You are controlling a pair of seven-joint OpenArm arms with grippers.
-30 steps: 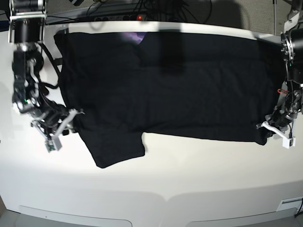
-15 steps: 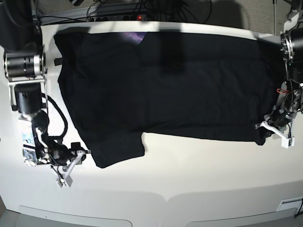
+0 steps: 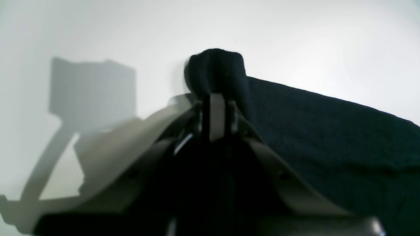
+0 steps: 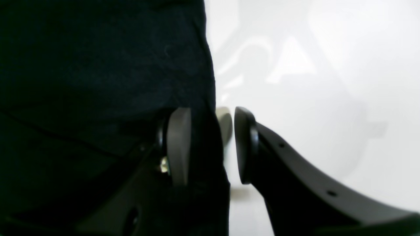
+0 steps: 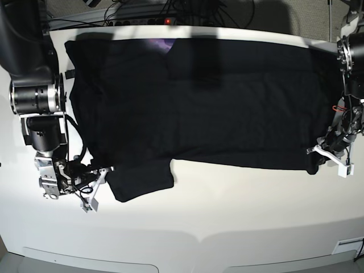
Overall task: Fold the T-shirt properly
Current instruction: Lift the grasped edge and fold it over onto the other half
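Observation:
The black T-shirt [image 5: 216, 102] lies spread flat across the white table [image 5: 227, 205], with a sliver of purple print [image 5: 161, 44] showing at its far edge. My left gripper [image 5: 329, 157] is at the shirt's near right corner. In the left wrist view it [image 3: 215, 101] is shut on a bunched corner of the black cloth [image 3: 216, 70]. My right gripper [image 5: 98, 183] is at the edge of the sleeve [image 5: 142, 179]. In the right wrist view it [image 4: 210, 144] is open, and the cloth edge [image 4: 203, 98] runs between its fingers [image 4: 178, 144].
A power strip and cables [image 5: 165, 20] lie beyond the table's far edge. The right arm's large black joints [image 5: 37, 96] stand at the table's left side. The table's rounded front edge [image 5: 199, 242] runs below the shirt.
My right gripper has moved from the shirt's left side down toward the front, then right to the sleeve's edge. My left gripper has kept its hold and place.

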